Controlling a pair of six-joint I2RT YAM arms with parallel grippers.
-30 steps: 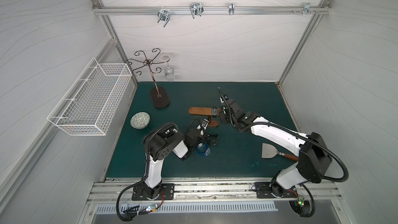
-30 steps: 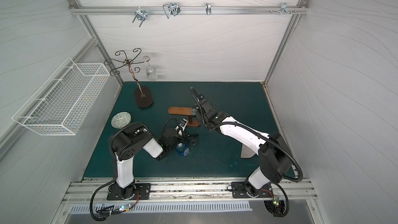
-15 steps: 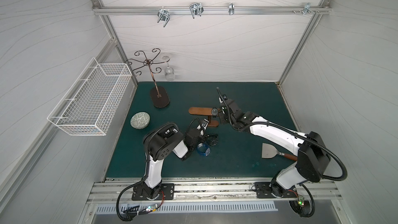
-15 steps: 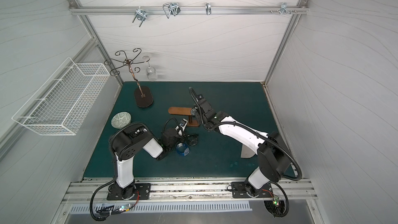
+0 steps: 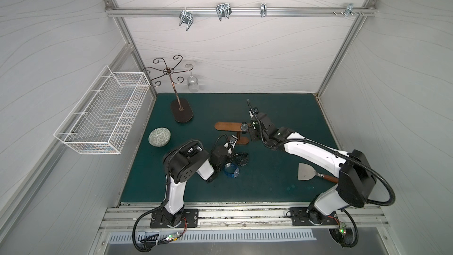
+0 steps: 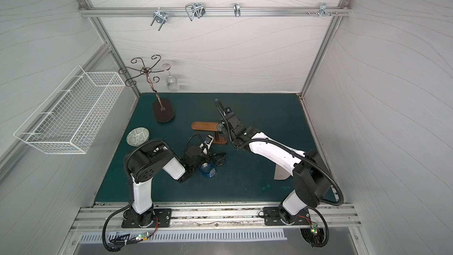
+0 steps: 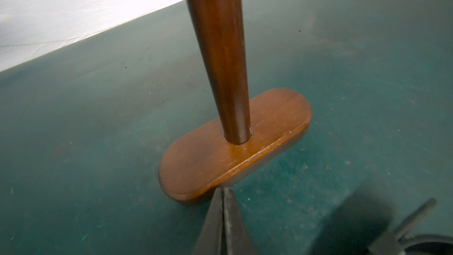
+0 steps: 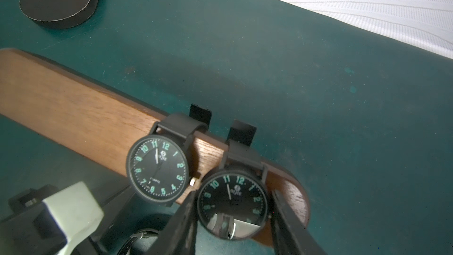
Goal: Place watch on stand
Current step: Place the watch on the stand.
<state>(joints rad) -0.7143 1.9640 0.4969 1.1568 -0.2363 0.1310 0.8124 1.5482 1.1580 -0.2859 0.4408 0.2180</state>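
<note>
The brown wooden stand point(image 5: 228, 126) point(image 6: 204, 126) sits mid-mat. In the right wrist view two black watches with green numerals are strapped round its crossbar point(image 8: 73, 109). One watch point(image 8: 158, 169) lies further in. The other watch point(image 8: 231, 202) sits near the rounded end, between the fingers of my right gripper point(image 8: 234, 192). The jaws are open: one finger lies against the case and a thin gap shows at the other. My left gripper point(image 7: 224, 190) is shut on nothing, its tips against the edge of the stand's oval base point(image 7: 235, 143).
A black watch point(image 5: 242, 160) and a blue watch point(image 5: 231, 170) lie on the mat by my left wrist. A patterned bowl point(image 5: 159, 137), a dark metal rack point(image 5: 181, 111) with a hanging glass point(image 5: 193, 84), a wire basket point(image 5: 103, 114) and a scraper point(image 5: 306, 171) stand around.
The right gripper's jaws have parted a little around the end watch, and that arm has edged slightly along the crossbar. The left arm has not moved.
</note>
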